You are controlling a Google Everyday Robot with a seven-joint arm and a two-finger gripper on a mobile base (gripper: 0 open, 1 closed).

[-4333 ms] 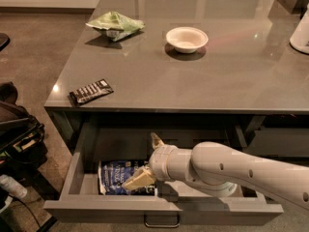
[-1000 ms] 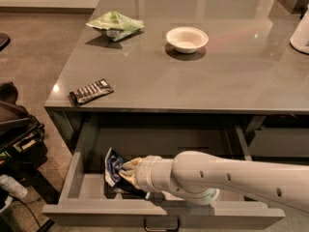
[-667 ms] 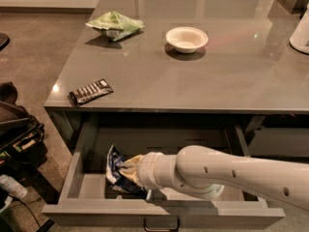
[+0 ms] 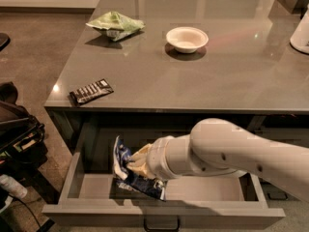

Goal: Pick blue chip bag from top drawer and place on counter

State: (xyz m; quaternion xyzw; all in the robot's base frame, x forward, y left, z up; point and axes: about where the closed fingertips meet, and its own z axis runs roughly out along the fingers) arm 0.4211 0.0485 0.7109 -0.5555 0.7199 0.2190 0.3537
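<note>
Blue chip bag (image 4: 140,185) stands crumpled on edge inside the open top drawer (image 4: 164,215), at 7 o'clock from centre, below the counter (image 4: 193,76). The gripper (image 4: 131,162) reaches in from 3 o'clock, its pale fingers (image 4: 140,156) pinched onto the bag's upper right side.

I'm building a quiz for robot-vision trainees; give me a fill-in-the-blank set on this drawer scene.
1. The two-finger gripper grips the crinkly dark blue chip bag inside the grey top drawer, which is ____.
2. The round white bowl on the glossy grey counter is ____.
3. Exactly ____ bag lies on the counter: the light green bag.
Missing: open; empty; one.
</note>
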